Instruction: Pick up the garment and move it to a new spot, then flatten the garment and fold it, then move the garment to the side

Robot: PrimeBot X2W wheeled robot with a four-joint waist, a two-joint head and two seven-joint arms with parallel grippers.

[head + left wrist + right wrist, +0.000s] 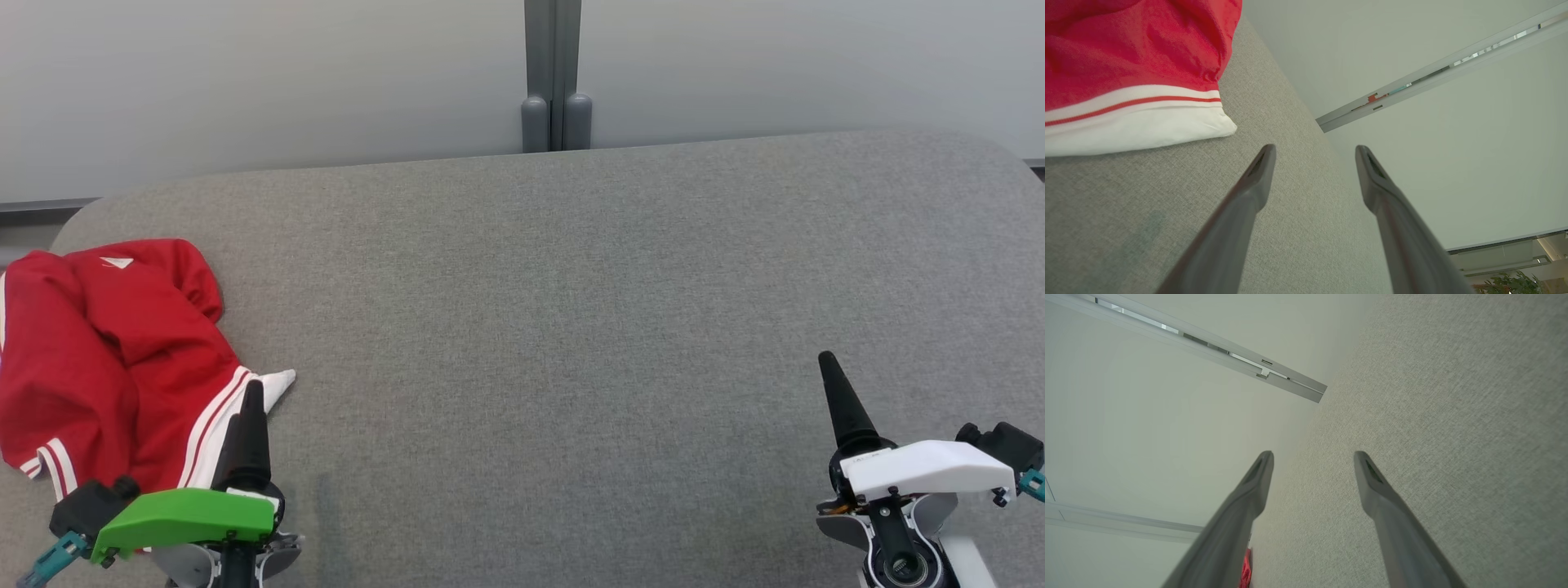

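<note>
A red garment (98,359) with white stripes and a white cuff lies crumpled at the left end of the grey padded table (571,327). My left gripper (251,400) stands at the lower left, right beside the garment's striped white hem, which overlaps it in the head view. In the left wrist view the garment (1135,61) lies up and left of the open left gripper (1314,153), with nothing between the fingers. My right gripper (826,363) hovers at the lower right over bare table; the right wrist view shows this gripper (1312,457) open and a sliver of the garment (1245,571).
A pale wall (245,82) with a grey vertical post (553,73) runs behind the table's far edge. The table's rounded left corner lies just behind the garment. Wide grey surface stretches from the garment to the right gripper.
</note>
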